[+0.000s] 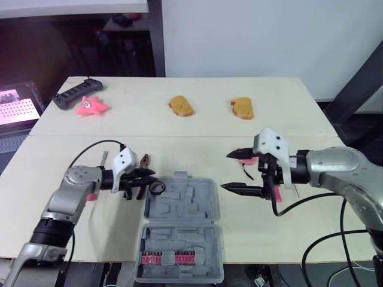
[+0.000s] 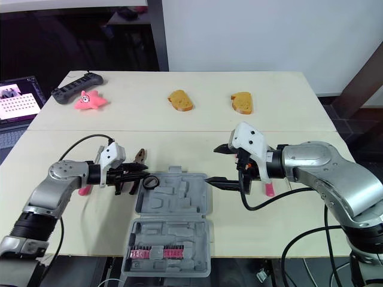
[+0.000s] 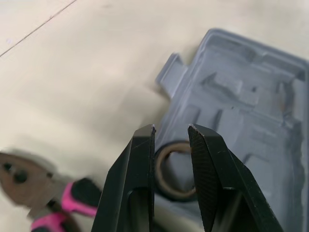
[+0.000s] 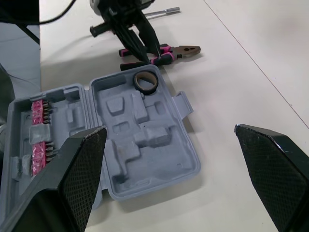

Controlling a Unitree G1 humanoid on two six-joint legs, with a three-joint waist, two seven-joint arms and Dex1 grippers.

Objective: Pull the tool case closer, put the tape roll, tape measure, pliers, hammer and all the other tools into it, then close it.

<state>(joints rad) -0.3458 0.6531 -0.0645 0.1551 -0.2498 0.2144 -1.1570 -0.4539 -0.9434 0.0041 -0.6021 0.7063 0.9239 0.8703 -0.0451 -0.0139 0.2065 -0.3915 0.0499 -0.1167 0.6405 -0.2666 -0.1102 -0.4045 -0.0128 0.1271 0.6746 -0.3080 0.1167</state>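
Pale wooden table [image 1: 197, 128] bears an open grey plastic tool case [image 1: 182, 206] near its front edge, the black tape roll [image 1: 157, 187] in its far left corner under the left gripper [image 1: 148, 178], fingers slightly apart, pink-handled pliers [image 1: 144, 160] just beside, and the right gripper [image 1: 225, 171] spread wide right of the case.

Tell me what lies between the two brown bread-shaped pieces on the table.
Nothing: the pale table is bare between the left bread-shaped piece and the right bread-shaped piece, as both eye views show.

Grey tool case [image 4: 159, 164], pink-handled pliers [image 4: 169, 53], black tape roll [image 4: 146, 80].
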